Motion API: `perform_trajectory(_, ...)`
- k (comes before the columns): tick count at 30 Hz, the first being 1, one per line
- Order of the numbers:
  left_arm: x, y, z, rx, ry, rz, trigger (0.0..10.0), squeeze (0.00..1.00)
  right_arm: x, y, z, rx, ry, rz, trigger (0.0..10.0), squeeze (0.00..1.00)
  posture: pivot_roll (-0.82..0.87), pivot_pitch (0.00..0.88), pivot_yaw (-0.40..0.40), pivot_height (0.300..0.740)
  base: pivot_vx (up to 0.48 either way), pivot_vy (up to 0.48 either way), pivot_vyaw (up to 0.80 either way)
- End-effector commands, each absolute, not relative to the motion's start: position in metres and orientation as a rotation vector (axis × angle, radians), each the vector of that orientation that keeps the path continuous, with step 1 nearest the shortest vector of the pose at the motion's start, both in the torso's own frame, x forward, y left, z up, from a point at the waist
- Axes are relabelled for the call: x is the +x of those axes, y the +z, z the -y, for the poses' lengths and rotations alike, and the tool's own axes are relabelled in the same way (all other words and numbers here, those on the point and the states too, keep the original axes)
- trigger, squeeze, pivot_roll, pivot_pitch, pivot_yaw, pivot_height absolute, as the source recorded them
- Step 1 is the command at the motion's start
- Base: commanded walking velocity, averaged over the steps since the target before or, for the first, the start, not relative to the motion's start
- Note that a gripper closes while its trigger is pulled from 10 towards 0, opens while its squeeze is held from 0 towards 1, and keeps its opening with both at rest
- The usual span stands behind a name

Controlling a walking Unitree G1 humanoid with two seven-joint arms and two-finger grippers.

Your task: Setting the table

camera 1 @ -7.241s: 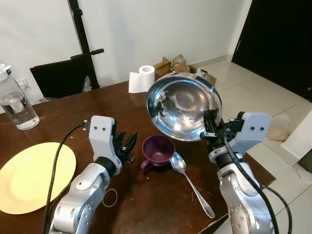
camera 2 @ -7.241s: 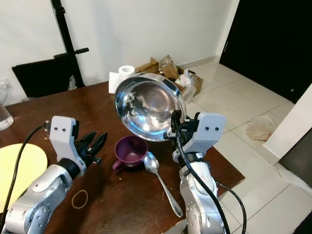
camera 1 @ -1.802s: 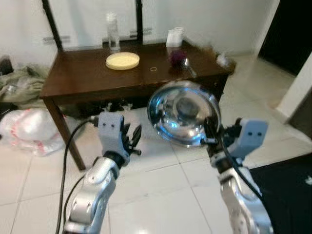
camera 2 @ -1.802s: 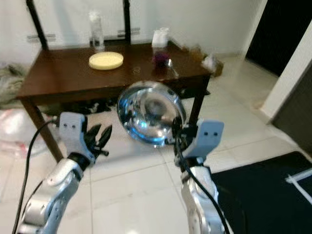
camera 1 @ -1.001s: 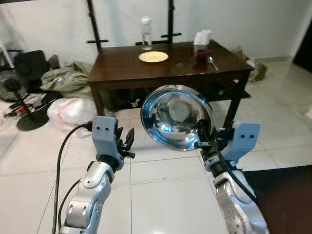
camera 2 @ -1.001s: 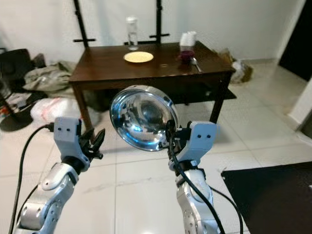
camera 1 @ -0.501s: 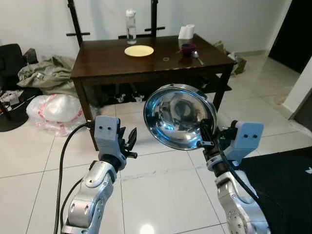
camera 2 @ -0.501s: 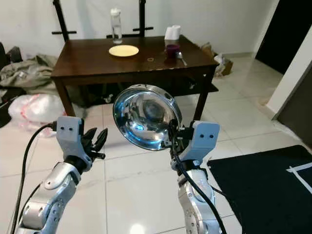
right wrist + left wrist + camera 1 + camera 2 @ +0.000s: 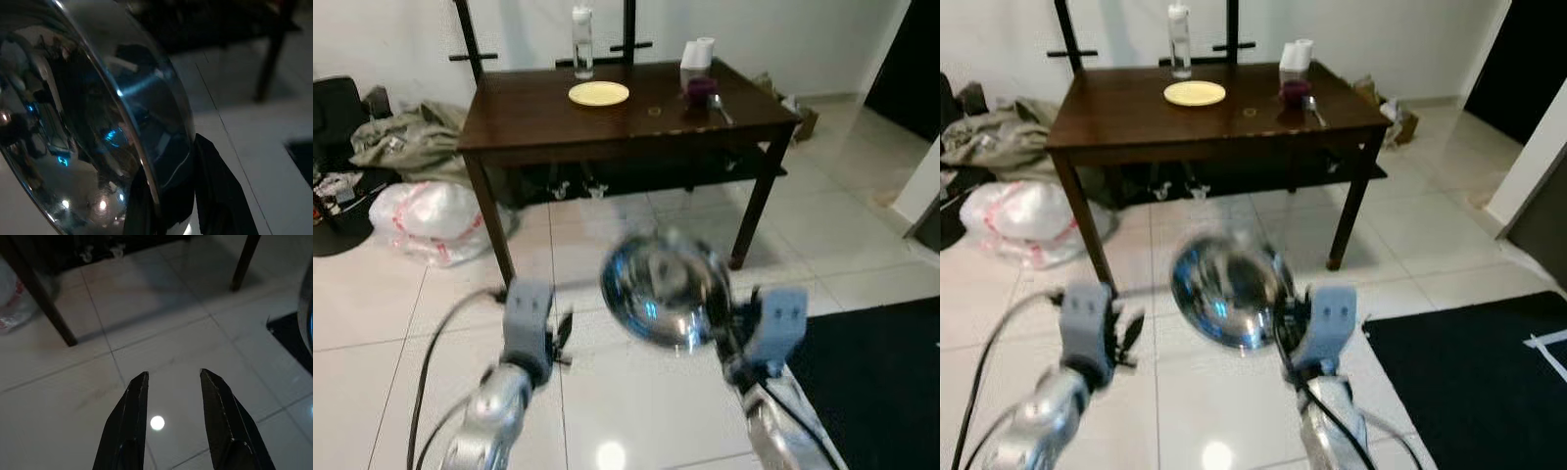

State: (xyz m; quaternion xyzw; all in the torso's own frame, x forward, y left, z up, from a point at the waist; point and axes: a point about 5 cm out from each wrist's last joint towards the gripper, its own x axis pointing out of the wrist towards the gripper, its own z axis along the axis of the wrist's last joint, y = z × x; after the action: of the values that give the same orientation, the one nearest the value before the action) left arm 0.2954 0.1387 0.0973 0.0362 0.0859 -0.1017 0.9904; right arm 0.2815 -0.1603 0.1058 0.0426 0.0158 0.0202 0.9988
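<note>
1. Left eye view: the steel bowl is held up on edge in the right hand, cavity facing the camera, blurred by motion. The worktop lies well ahead, across open tiled floor. On it sit a yellow plate, a water bottle, a purple cup with a spoon just beside it, and a paper roll.
2. Right eye view: same layout. The left hand is carried low beside the bowl, off to its left. The bowl's home is straight ahead, so walking comes before any placing, likely by the right arm.
3. Left wrist view: both left fingers are spread apart with nothing between them, over bare tile.
4. Right wrist view: right fingers are clamped across the bowl's rim, one each side. The bowl is mirror-bright, deep and round, so probably slippery at the rim.
</note>
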Motion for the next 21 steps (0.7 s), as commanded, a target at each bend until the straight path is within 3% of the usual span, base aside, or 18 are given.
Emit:
perform_trajectory(1, 0.288, 0.079, -0.144, 0.112, -0.214, -0.222, 10.0, 0.00, 0.274, 0.085, 0.175, 0.054, -0.009, -0.082, 10.0, 0.00, -0.04, 0.045, 0.099, 0.740, 0.000, 0.000, 0.00)
perform_trajectory(21, 0.274, 0.045, -0.156, 0.138, -0.177, -0.300, 10.0, 0.00, 0.263, 0.043, 0.183, 0.132, -0.079, -0.187, 10.0, 0.00, -0.03, 0.042, 0.100, 0.740, 0.000, 0.000, 0.05)
